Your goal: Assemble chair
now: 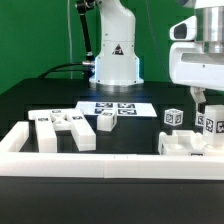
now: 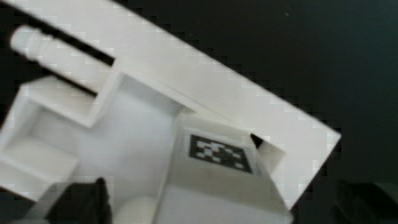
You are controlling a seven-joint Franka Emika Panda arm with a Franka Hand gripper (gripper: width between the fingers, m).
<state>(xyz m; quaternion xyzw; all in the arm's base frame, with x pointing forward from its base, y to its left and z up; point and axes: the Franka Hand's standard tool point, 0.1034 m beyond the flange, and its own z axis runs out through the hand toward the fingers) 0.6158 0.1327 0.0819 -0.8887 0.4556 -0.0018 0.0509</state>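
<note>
- The two-finger gripper (image 1: 201, 104) on the shiny white robot arm is hanging low on the exterior view's right.
- Its jaws are standing wide, not pinching anything.
- Right under it, a pile of matte white blocky chair parts (image 1: 188, 145) with small black-and-white square tags is lying against the front edge.
- In the wrist view, one tagged white part (image 2: 219, 150) is sitting at the lower middle, very close.
- A small white tagged cube (image 1: 173, 117) is sitting near the gripper.
- More white chair parts (image 1: 62, 126) are lying on the exterior view's left, well apart.
- The thin flat marker board (image 1: 115, 108) is lying between both piles.
- A long white border rail (image 1: 100, 161) is running along the front.
- Bare black table (image 1: 140, 135) is showing between the piles, leaving open room.
</note>
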